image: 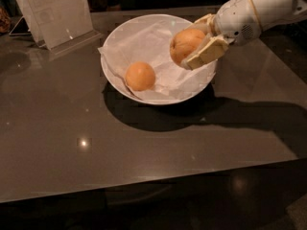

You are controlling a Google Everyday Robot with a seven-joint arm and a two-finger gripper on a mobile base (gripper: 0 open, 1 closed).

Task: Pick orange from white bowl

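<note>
The white bowl [125, 35], lined with crumpled white paper, stands at the back middle of the dark table. My gripper [197, 43] comes in from the upper right and is shut on the orange [185, 45], holding it in the air above the bowl's right side. A smaller, rounder, paler fruit [140, 76] lies in the bowl's left part on the paper.
A clear sign stand with a white sheet [55, 11] stands at the back left of the dark glossy table [72, 143]. The table's front edge runs low across the view and its right edge falls off at the far right.
</note>
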